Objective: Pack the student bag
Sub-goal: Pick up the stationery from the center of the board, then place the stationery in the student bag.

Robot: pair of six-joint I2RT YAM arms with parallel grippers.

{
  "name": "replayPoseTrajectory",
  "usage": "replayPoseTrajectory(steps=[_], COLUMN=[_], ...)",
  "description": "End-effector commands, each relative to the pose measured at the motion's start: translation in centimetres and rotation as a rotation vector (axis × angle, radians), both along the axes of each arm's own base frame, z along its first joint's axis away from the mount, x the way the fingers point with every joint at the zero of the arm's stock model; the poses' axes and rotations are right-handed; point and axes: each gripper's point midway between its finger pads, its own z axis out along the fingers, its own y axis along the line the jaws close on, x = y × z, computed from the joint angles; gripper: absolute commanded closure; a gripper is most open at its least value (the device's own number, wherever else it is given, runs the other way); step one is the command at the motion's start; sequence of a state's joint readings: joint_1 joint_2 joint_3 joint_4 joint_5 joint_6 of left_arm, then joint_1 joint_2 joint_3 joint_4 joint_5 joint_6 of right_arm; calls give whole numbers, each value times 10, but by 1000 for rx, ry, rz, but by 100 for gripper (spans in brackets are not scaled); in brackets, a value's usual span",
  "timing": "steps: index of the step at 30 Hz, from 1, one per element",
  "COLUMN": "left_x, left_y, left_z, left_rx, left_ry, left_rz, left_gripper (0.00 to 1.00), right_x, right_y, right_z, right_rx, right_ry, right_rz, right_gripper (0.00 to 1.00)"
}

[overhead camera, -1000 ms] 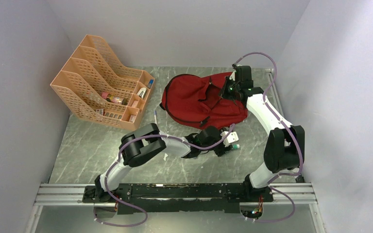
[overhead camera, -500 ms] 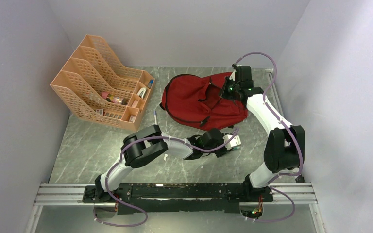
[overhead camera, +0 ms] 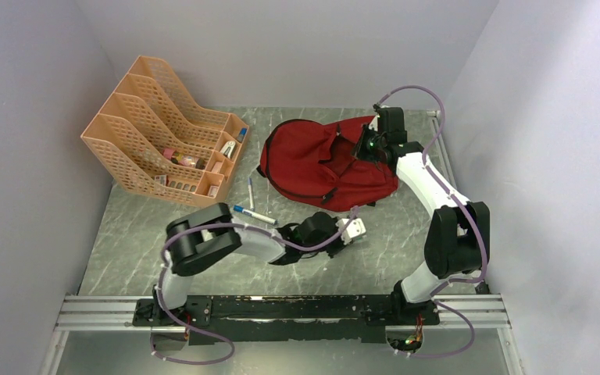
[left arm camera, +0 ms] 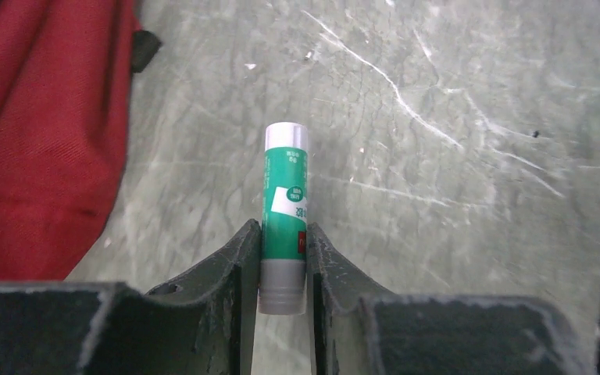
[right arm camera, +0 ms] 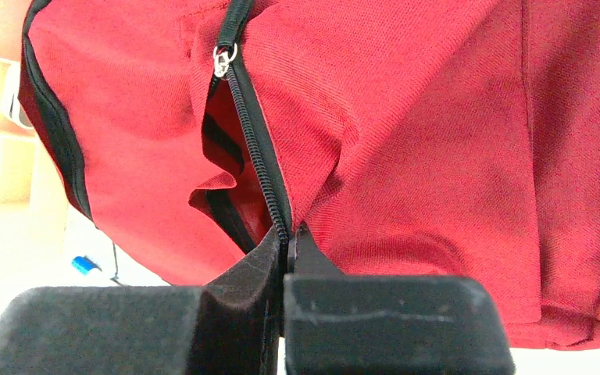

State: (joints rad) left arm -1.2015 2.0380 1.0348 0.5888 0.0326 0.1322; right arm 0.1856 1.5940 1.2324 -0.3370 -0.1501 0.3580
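Both grippers are clamping something. Low in the centre of the top view, the left gripper (left arm camera: 283, 238) is pinching a green glue stick (left arm camera: 284, 187) by its grey end. Its jaws are narrow and pressing on both sides, and the rest of the stick is jutting forward over the table (left arm camera: 453, 195). Gripping near 1 end is probably leaving the long part free to slide into an opening. Whether the stick is lifted or resting on the surface is hard to tell from the wrist view.

Just beyond, left of centre, 2 pens are lying loose on the table: a blue-capped pen (overhead camera: 254, 213) and a thinner pen (overhead camera: 251, 190), likely waiting to be packed.

Farther back, right of centre, the student bag (overhead camera: 312, 160) is lying slumped on the table. At its upper right edge the right gripper (overhead camera: 366, 144) is shut tight on the fabric beside the zipper (right arm camera: 254, 133). It is holding that lip raised so the slit is gaping. I judge it is propping the mouth open so the other arm can feed things in. The zipper pull (right arm camera: 221, 61) is sitting at the far end of the opening.

In the far upper left, an orange file organiser (overhead camera: 156, 133) is standing near the bag, not touching it, with small items in its front trays.
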Motion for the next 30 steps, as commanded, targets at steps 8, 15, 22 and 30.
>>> replayPoseTrajectory(steps=[8, 15, 22, 30], left_x=[29, 84, 124, 155], left_y=[72, 96, 103, 81], left_z=[89, 129, 162, 151], left_rx=[-181, -260, -287, -189], left_ry=[57, 229, 304, 388], left_rz=[391, 554, 639, 609], left_gripper=[95, 95, 95, 95], right_x=[-1, -1, 6, 11], right_y=[5, -5, -19, -15], right_z=[7, 13, 24, 35], right_rx=[36, -3, -74, -81], right_ry=[-26, -42, -70, -99], right_rz=[5, -25, -76, -61], right_gripper=[100, 100, 100, 100])
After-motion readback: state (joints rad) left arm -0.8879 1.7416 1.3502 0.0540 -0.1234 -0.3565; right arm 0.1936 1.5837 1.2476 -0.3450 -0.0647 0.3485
